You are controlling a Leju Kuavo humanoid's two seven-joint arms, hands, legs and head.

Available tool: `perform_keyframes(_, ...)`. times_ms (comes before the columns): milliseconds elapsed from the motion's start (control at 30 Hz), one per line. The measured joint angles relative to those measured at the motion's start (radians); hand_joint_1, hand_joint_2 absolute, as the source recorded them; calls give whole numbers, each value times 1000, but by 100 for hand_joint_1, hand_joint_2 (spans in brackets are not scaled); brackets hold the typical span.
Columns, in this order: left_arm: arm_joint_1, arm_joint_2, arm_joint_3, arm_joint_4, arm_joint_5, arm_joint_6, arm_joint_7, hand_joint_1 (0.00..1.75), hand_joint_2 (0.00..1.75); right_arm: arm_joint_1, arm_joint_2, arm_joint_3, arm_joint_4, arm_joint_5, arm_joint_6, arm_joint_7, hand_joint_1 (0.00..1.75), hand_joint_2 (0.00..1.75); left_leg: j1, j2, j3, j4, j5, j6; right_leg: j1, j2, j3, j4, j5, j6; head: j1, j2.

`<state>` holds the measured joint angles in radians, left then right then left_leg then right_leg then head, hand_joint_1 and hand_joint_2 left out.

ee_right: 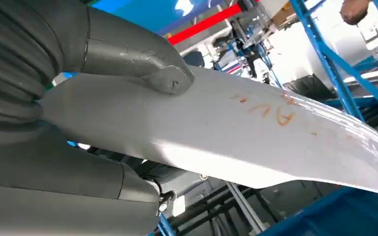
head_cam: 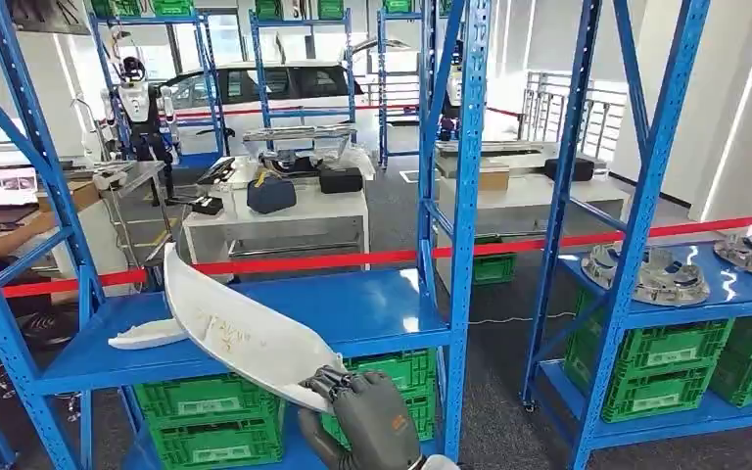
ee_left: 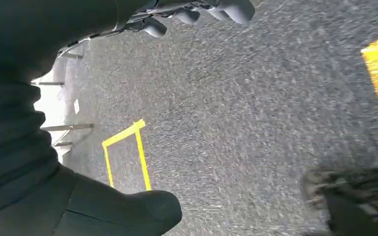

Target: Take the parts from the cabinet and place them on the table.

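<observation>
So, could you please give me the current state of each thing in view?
White panel: held at one end by the right hand, lifted and tilted above the blue shelf.
Small white part: lying flat on the blue shelf.
Right hand: gripping the panel, thumb pressed on its face.
Left hand: hanging over the floor, fingers curled, holding nothing.
Metal parts: resting on the right-hand shelf.

- Daylight floods in from the far windows [head_cam: 666, 88], washing them out.
- Glare streaks my blue shelf [head_cam: 352, 304].
- My left wrist's floor [ee_left: 236, 113] is motion-blurred.
- My thumb [ee_right: 142, 64] looks soft.
</observation>
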<state>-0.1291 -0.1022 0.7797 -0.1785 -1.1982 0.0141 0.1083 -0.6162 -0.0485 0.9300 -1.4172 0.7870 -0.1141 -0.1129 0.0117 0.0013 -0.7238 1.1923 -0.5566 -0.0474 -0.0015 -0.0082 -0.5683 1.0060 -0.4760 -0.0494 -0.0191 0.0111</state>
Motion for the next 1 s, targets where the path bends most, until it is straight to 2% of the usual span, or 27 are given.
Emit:
perform_keyframes(33, -1, 1, 0, 0, 0, 0, 1, 0, 175, 0, 0, 0, 2, -2, 0, 0, 175, 175, 0, 0, -10, 70, -32, -3, 0, 0, -15, 1, 14, 1, 0, 0)
perform_keyframes(67, -1, 1, 0, 0, -3, 0, 3, 0, 175, 1, 0, 0, 7, -3, 0, 0, 175, 175, 0, 0, -11, 125, -32, -6, 0, -1, -35, 2, 30, 2, -1, 0)
perform_keyframes(100, -1, 1, 0, 0, -5, 0, 6, 0, 175, 3, -1, 1, 9, -4, -2, 1, 175, 175, 1, 0, 3, 139, -1, -6, 0, -1, -54, 3, 44, 4, -2, 0)
perform_keyframes(133, -1, 1, 0, 0, -7, 0, 8, 0, 175, 5, -2, 1, 11, -4, -7, 4, 175, 175, 1, 0, 35, 116, 42, -6, -1, -2, -73, 5, 58, 7, -2, 0)
perform_keyframes(167, -1, 1, 0, 0, -8, 0, 8, 0, 175, 7, -2, 1, 12, -3, -12, 8, 175, 175, 2, 0, 67, 82, 65, -6, -1, -2, -85, 7, 66, 9, -2, 0)
perform_keyframes(300, -1, 1, 0, 0, -8, 0, 8, 0, 175, 7, -2, 1, 12, -3, -12, 8, 175, 175, 2, 0, 67, 82, 65, -6, -1, -2, -85, 7, 66, 9, -2, 0)
perform_keyframes(367, -1, 1, 0, 0, -8, 0, 8, 0, 175, 8, -3, 1, 12, -2, -13, 9, 175, 175, 2, 0, 77, 69, 70, -5, -1, -2, -88, 7, 68, 10, -2, 0)
perform_keyframes(400, -1, 1, 0, 0, -9, 0, 8, 0, 175, 8, -3, 1, 13, -2, -15, 10, 175, 175, 2, 0, 92, 52, 75, -5, -2, -2, -91, 7, 71, 11, -2, 0)
perform_keyframes(433, -8, 0, 0, -1, -19, 0, 8, 0, 175, 8, -4, 0, 12, 5, -26, 29, 175, 175, -5, -5, 268, -192, 1, 5, 2, -1, -114, 18, 95, 24, -3, 0)
perform_keyframes(467, -10, 0, 0, 0, -20, 0, 8, 0, 175, 10, -4, 0, 13, 6, -26, 31, 175, 175, -7, -8, 261, -191, -3, 18, 3, -3, -113, 16, 103, 29, -2, 0)
perform_keyframes(500, -11, 0, 0, 0, -22, 0, 7, 0, 175, 10, -5, 0, 13, 6, -28, 39, 175, 175, -9, -6, 247, -191, 5, 33, 0, -4, -112, 7, 123, 40, -1, 0)
perform_keyframes(533, -12, -1, 0, 0, -29, -5, 10, 0, 175, 17, -22, 0, 13, 6, -31, 42, 175, 175, -4, 5, 203, -197, 53, 68, -4, 4, -152, 83, 9, 65, 2, 0)
perform_keyframes(567, -13, 0, 0, 0, -29, -5, 11, 0, 175, 18, -23, 0, 13, 6, -32, 42, 175, 175, -4, 6, 191, -195, 67, 68, -5, 4, -176, 164, -59, 69, 2, -1)
perform_keyframes(600, -13, 0, 0, 0, -30, -5, 12, 0, 175, 22, -24, 0, 13, 6, -32, 41, 175, 175, -5, 6, 174, -193, 82, 70, -5, 5, -194, 244, -102, 72, 3, -1)
perform_keyframes(633, -13, -1, 0, 0, -31, -6, 15, 0, 175, 26, -25, 0, 13, 6, -32, 40, 175, 175, -5, 7, 156, -191, 94, 69, -5, 6, -204, 310, -118, 74, 3, 0)
perform_keyframes(667, -12, -1, 0, 0, -31, -6, 15, 0, 175, 31, -26, 0, 13, 6, -32, 41, 175, 175, -5, 7, 135, -189, 108, 67, -5, 6, -198, 344, -102, 74, 3, 0)
perform_keyframes(700, -12, -1, 0, 0, -31, -6, 16, 0, 175, 35, -27, 0, 13, 6, -32, 41, 175, 175, -5, 7, 117, -185, 119, 64, -5, 6, -168, 327, -67, 72, 6, 0)
perform_keyframes(733, -12, -2, 0, 0, -31, -6, 16, 0, 175, 37, -28, 0, 13, 6, -32, 41, 175, 175, -5, 8, 100, -181, 129, 62, -5, 5, -116, 270, -33, 68, 5, 0)
perform_keyframes(767, -12, -2, 0, 0, -31, -6, 16, 0, 175, 37, -28, 0, 13, 6, -32, 41, 175, 175, -5, 7, 86, -176, 137, 59, -5, 5, -50, 186, -18, 64, 6, 0)
perform_keyframes(800, -13, -2, 0, 0, -32, -6, 15, 0, 175, 36, -28, 0, 11, 6, -32, 40, 175, 175, -5, 7, 77, -168, 145, 55, -4, 6, 24, 92, -36, 58, 5, 0)
perform_keyframes(833, -14, -2, 0, 0, -37, -6, 12, 0, 175, 38, -27, 0, 5, 6, -32, 40, 175, 175, -10, 5, 65, -163, 147, 49, 2, 6, 71, 4, -81, 48, 7, 0)
perform_keyframes(867, -13, -2, 0, 0, -39, -6, 7, 0, 175, 41, -28, -1, 3, 7, -34, 39, 175, 175, -9, 7, 68, -167, 155, 41, 4, 7, 58, 16, -72, 42, 2, 0)
perform_keyframes(933, -13, -3, 0, 0, -39, -5, -3, 0, 175, 42, -28, -2, 0, 17, -34, 39, 175, 175, -6, 7, 69, -179, 169, 28, 7, 8, 50, 7, -67, 30, 5, 0)
perform_keyframes(967, -13, -2, 0, 0, -39, -4, -4, 0, 175, 45, -28, -2, -2, 20, -34, 37, 175, 175, -7, 8, 67, -180, 153, 35, 5, 7, 49, 1, -69, 41, 4, 0)
perform_keyframes(1000, -13, -2, 0, 0, -39, -3, -5, 0, 175, 44, -28, -3, -4, 21, -34, 36, 175, 175, -10, 8, 66, -179, 126, 48, 3, 8, 46, 1, -62, 47, 4, 0)
